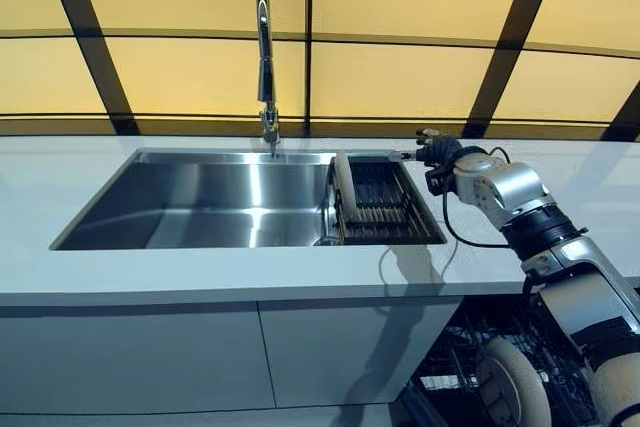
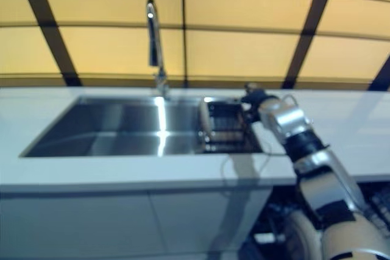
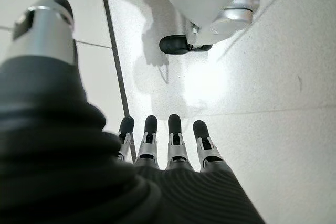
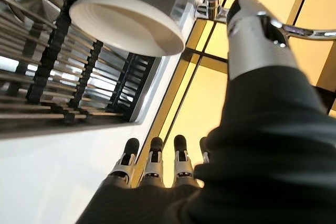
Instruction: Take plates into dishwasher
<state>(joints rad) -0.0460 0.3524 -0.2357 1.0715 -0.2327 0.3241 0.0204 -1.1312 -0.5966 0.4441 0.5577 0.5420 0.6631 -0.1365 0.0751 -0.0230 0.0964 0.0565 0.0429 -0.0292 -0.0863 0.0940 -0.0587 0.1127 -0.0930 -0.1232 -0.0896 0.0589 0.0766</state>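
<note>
1. Right hand [image 1: 437, 151] hovers over the white counter [image 1: 200, 272] at the far right corner of the sink [image 1: 200, 197], its fingers [image 4: 153, 156] straight and holding nothing.
2. Left hand [image 3: 157, 150] shows only in its own wrist view, hanging over the pale floor [image 3: 273, 77] with its fingers straight and nothing in them.
3. One white plate [image 1: 345, 185] stands on edge at the left end of the dark drying rack [image 1: 385, 205], which sits across the right part of the sink; the right wrist view shows the plate [image 4: 126, 23] apart from the hand.
4. A tall chrome tap [image 1: 265, 67] rises behind the sink.
5. Below the counter on the right, the open dishwasher [image 1: 470, 367] shows its wire rack, with a round pale plate [image 1: 512, 382] standing in it.
</note>
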